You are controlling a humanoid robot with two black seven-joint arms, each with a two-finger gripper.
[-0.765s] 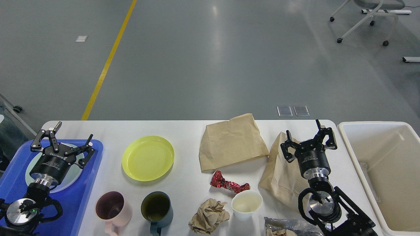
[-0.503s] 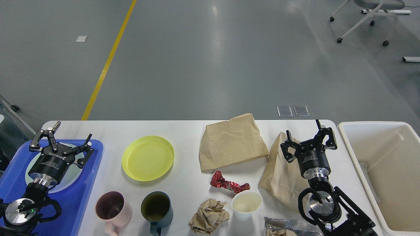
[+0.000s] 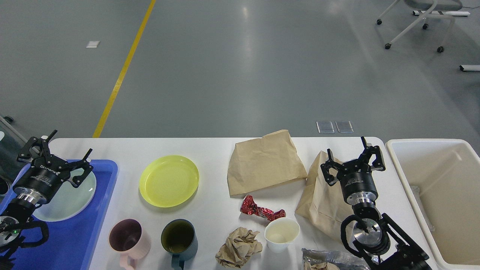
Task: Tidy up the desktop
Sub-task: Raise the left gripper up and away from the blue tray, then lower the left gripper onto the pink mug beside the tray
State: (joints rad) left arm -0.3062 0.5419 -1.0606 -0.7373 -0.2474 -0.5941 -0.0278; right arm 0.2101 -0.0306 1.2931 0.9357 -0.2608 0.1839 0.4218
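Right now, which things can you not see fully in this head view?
- Silver bag: cut by the bottom edge, partly behind the right arm.
- Second paper bag: partly covered by the right gripper.
- Blue tray: cut by the left edge; the left gripper covers part of its pale plate.

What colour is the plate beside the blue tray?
Yellow-green; the plate shows clearly in the head view.

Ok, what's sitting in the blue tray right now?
The blue tray holds a pale round plate. The open left gripper and its arm cover the plate's left part and the tray's near left corner, so anything there is hidden.
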